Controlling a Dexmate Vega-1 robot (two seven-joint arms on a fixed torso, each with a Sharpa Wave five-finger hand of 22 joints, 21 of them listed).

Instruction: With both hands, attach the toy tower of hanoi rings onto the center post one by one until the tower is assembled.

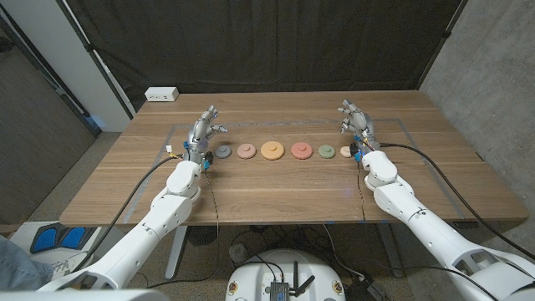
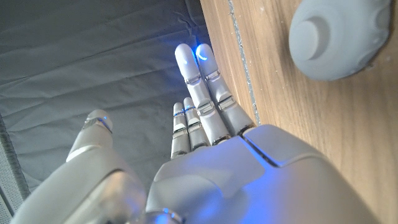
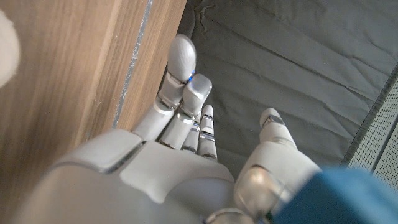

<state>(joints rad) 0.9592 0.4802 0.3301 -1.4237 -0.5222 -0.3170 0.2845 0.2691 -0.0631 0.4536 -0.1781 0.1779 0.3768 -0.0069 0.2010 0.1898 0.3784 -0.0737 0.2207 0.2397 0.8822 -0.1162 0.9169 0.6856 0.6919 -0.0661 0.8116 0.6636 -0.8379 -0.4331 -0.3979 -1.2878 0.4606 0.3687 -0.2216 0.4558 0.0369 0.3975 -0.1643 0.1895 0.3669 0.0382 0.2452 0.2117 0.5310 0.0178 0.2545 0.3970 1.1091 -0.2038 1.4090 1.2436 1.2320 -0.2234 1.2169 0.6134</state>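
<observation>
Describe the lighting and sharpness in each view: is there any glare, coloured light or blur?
Head view: even, soft light, sharp, no strong glare on the wooden table. Left wrist view: blue glow on the left hand and its fingertips; the grey ring is slightly soft. Right wrist view: the right hand is close and soft, with a blurred blue patch at the corner.

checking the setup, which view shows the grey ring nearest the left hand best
The left wrist view: the grey ring is large and close, its raised centre clear, lying on the table beside the left hand. The head view shows it small. The right wrist view gives nothing recognisable of it.
</observation>
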